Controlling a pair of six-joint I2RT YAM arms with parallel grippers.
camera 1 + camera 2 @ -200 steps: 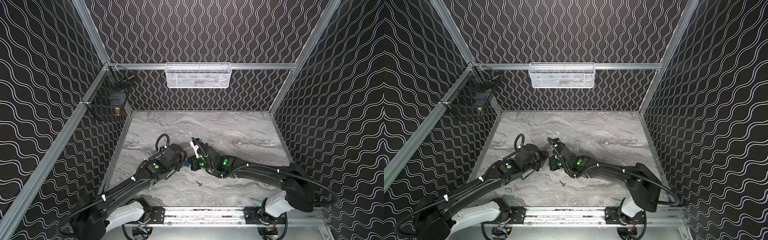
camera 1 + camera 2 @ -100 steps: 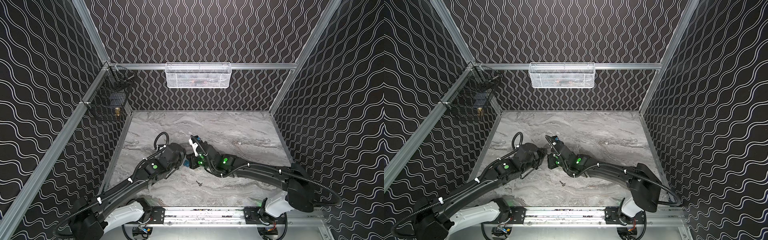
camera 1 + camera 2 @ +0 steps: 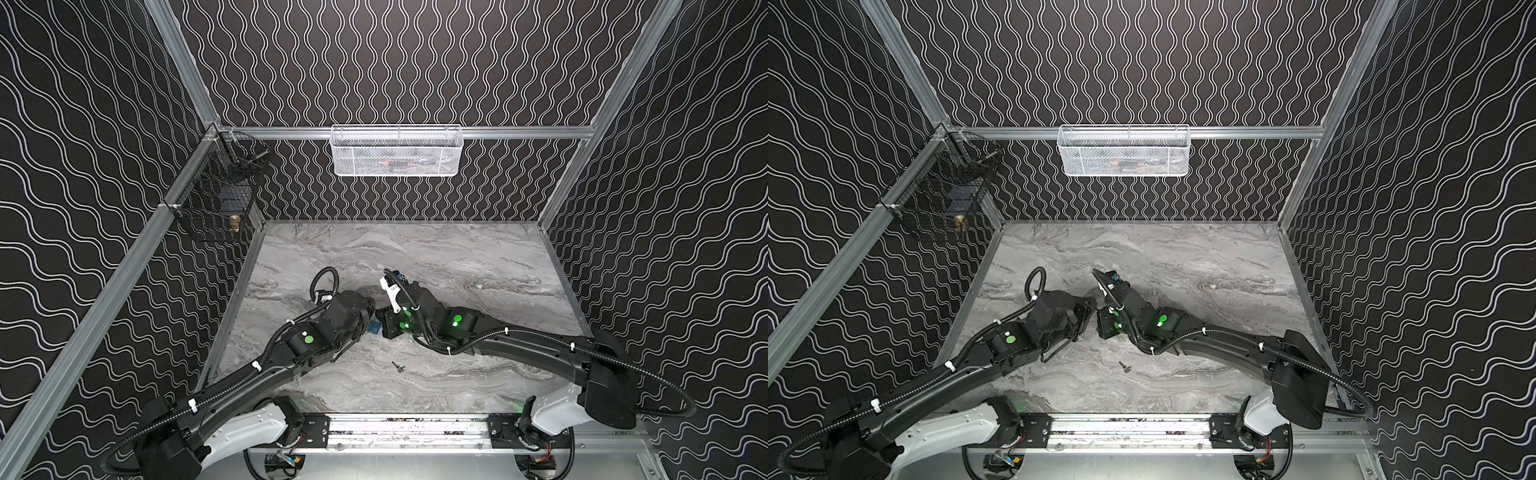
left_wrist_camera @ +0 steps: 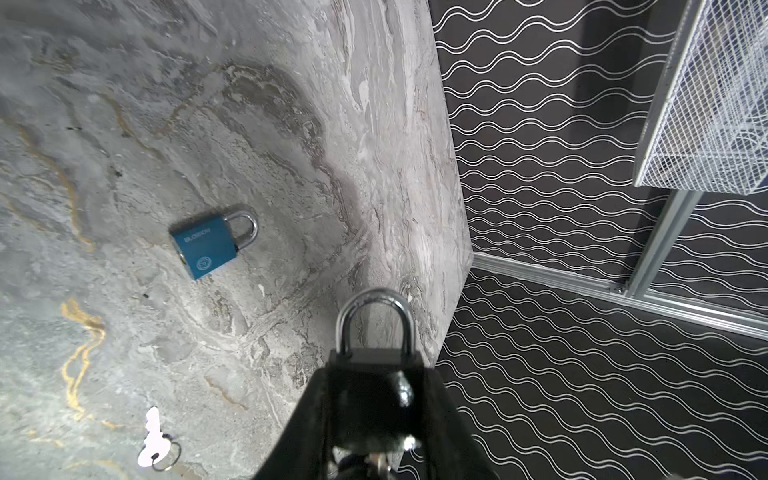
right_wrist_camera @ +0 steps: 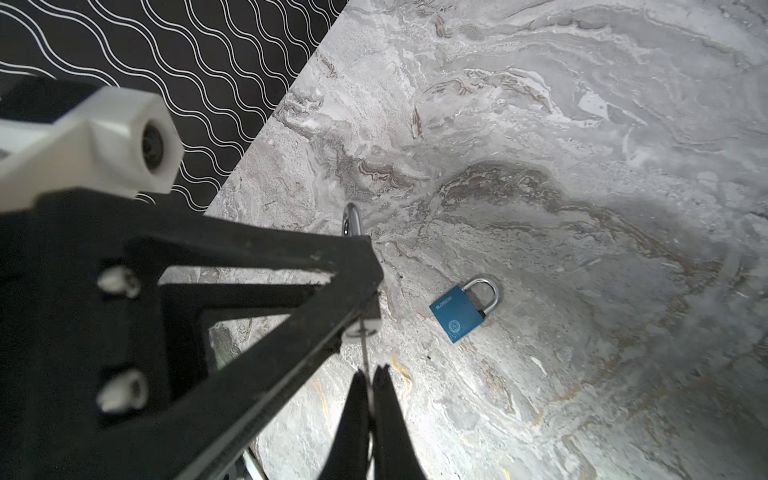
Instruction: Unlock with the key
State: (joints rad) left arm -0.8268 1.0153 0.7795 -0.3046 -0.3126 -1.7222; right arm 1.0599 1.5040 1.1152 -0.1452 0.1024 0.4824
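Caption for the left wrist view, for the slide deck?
Left gripper clamps a black padlock, shackle outward; a blue padlock and a ringed key lie apart on the marble table.

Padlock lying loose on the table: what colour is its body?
The padlock body is blue; clearest in the left wrist view.

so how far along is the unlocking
Done: left gripper holds the black padlock; right gripper is shut on the key. In hand: key at the padlock's underside; how deep it sits is hidden. Remaining: shackle looks closed, so the turn is not yet done.
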